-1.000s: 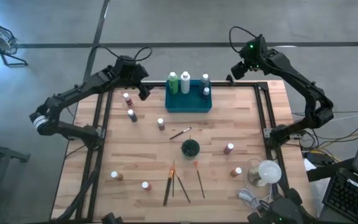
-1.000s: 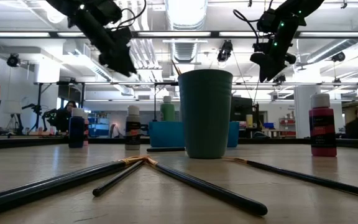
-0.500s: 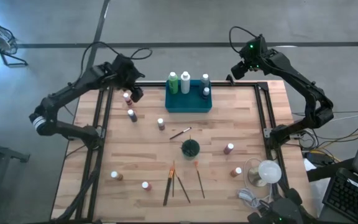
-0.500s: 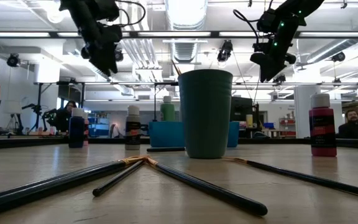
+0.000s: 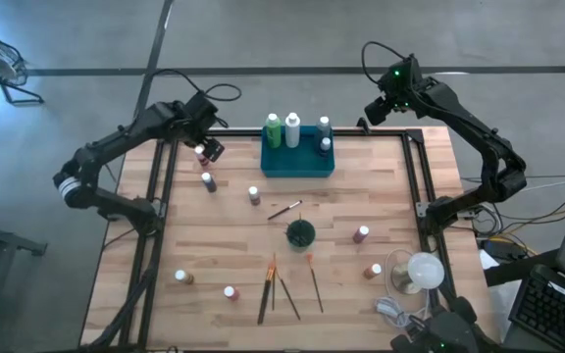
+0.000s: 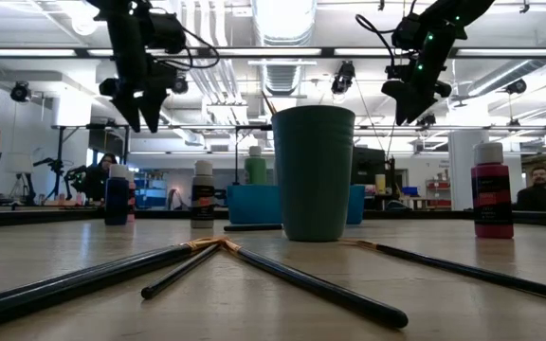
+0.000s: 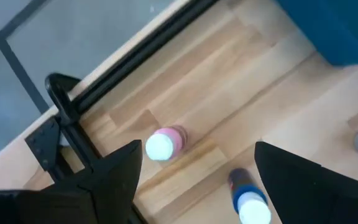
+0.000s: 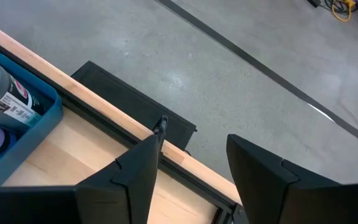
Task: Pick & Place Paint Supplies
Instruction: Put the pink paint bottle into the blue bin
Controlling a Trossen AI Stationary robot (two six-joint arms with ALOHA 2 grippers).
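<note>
Wooden table (image 5: pixel 361 196), teal tray (image 5: pixel 298 163) holding bottles (image 5: pixel 292 128)

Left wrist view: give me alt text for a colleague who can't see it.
The left tool, fingers spread open, hangs above a pink bottle with a white cap standing on the wooden table near its black frame corner. A blue bottle stands close by, and a corner of the teal tray shows.

No wording can be read anywhere in these views. The grey bottle (image 8: pixel 2 93) standing in the teal tray (image 8: pixel 33 127) carries a white label with dark print and a red mark, but its letters are too small to make out.
</note>
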